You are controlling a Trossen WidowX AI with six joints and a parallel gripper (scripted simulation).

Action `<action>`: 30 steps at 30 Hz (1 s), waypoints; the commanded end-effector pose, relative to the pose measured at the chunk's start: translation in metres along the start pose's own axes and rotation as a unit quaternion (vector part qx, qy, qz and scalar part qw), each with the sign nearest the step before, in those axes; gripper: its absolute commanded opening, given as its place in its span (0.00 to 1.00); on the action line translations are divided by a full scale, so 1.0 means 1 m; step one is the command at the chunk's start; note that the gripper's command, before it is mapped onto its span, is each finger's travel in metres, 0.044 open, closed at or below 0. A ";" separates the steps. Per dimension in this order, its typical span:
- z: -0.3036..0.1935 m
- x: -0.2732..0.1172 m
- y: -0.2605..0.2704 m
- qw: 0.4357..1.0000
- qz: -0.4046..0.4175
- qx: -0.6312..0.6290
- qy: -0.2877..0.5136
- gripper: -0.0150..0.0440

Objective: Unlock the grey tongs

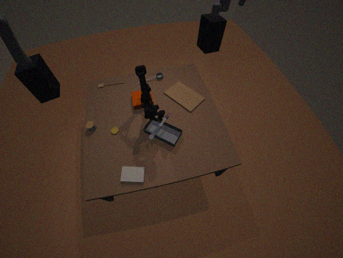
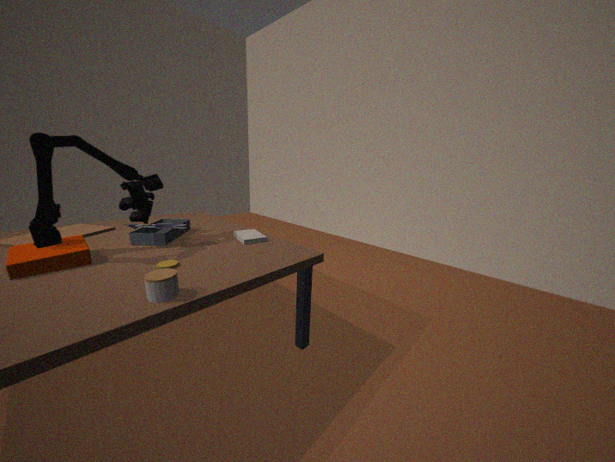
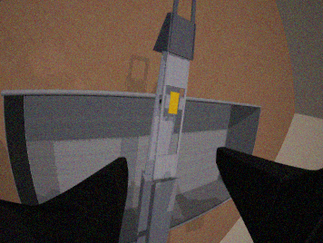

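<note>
From my station I have the pincer [image 1: 159, 118] [image 2: 143, 219] [image 3: 172, 160] standing a bit more than half open, its fingertips well apart and nothing held between them. In the wrist view the grey tongs [image 1: 158, 127] [image 2: 166, 226] [image 3: 165, 165] run up through the gap between the fingers, lower down than the tips as far as I can judge, and I see no contact on either side.

The tongs lie across the roasting tin [image 1: 177, 140] [image 2: 148, 239] [image 3: 91, 93], bridging its long walls, with one end sticking out past each. Their arms look folded close together, so I take them to be locked. A yellow patch [image 3: 173, 102] shows on them, nearer the end at the top of my wrist picture.

So for progress, I count the approach as nearly made and everything else as left: the grip, the lift, turning the tips down, the squeeze that frees the lock, and the laying down. The wooden board [image 1: 184, 96] sits on the counter [image 1: 194, 149] [image 2: 218, 276] apart from the tin, with no tongs on it. Next, I judge, I need to lower a little and close.
</note>
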State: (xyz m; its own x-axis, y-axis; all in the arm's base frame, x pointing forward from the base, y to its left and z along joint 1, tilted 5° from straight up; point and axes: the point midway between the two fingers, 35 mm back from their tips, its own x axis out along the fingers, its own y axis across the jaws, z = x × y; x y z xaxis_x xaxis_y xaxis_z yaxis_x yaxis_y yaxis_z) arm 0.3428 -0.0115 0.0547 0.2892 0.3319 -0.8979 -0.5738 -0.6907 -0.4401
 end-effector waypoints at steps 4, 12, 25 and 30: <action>0.000 0.008 -0.001 1.000 -0.003 -0.003 -0.001 0.69; -0.001 0.021 -0.002 1.000 -0.003 -0.003 -0.001 0.69; -0.001 0.042 -0.002 1.000 -0.004 -0.003 -0.001 0.69; -0.001 0.051 -0.002 1.000 -0.004 -0.003 -0.001 0.69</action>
State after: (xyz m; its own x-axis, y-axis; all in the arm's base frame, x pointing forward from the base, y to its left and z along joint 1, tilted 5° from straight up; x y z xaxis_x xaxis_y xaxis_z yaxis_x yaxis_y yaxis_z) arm 0.3582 0.0044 0.0164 0.2933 0.3434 -0.8922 -0.5623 -0.6928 -0.4515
